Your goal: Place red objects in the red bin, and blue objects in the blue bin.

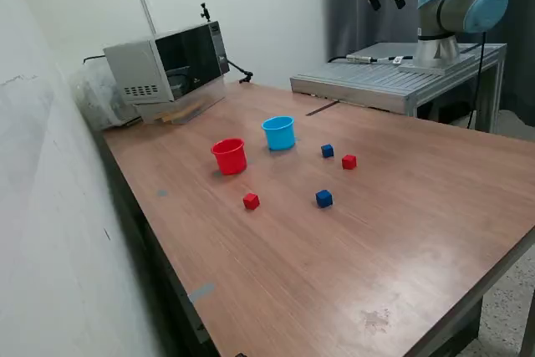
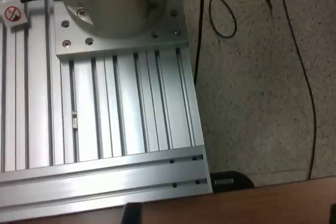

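In the exterior view a red cup, the red bin (image 1: 229, 156), and a light-blue cup, the blue bin (image 1: 279, 133), stand upright side by side on the wooden table (image 1: 401, 232). One red cube (image 1: 251, 201) lies in front of the red cup. A second red cube (image 1: 349, 161) lies beside a dark-blue cube (image 1: 327, 150), on the exterior view's right of the blue cup. Another blue cube (image 1: 323, 198) lies nearer the front. My gripper (image 1: 388, 1) hangs high above the table's far end, open and empty. None of the cubes or cups appear in the wrist view.
A grey microwave-like box (image 1: 171, 64) sits at the far corner on the exterior view's left. The arm's base (image 1: 436, 39) stands on a ribbed aluminium plate (image 2: 126, 129) past the table's far edge. Black cables (image 2: 220, 14) lie on the speckled floor.
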`<state>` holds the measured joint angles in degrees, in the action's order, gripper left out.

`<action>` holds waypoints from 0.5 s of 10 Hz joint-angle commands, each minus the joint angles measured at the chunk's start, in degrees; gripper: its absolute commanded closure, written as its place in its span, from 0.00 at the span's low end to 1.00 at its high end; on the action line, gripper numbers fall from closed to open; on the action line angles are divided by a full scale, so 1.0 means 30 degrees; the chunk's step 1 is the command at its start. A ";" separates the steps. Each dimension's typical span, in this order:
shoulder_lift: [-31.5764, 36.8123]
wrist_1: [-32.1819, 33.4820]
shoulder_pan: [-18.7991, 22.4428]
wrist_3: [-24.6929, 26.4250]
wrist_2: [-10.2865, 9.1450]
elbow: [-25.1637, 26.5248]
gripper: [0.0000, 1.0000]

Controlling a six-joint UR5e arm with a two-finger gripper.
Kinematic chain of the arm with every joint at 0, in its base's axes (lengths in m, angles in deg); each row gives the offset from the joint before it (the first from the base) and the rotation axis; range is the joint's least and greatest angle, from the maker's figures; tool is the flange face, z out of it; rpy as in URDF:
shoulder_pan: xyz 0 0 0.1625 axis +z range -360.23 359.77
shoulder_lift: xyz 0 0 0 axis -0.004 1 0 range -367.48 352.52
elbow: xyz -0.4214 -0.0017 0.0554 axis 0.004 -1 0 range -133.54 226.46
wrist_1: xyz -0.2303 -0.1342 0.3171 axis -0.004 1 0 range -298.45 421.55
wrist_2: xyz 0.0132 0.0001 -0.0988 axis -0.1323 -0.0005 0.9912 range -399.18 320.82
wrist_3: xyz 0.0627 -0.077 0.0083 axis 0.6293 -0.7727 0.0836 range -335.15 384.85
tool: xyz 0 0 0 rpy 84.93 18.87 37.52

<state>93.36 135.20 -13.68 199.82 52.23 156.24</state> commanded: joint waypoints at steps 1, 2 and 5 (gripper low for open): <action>-0.0069 0.0233 -0.0058 0.0209 -0.0174 -0.0292 0.00; -0.0243 0.1713 0.0261 0.0241 -0.0262 -0.0294 0.00; -0.1878 0.3887 0.2781 0.0357 -0.3186 -0.2074 0.00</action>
<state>90.34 143.34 -8.04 200.62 46.47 152.69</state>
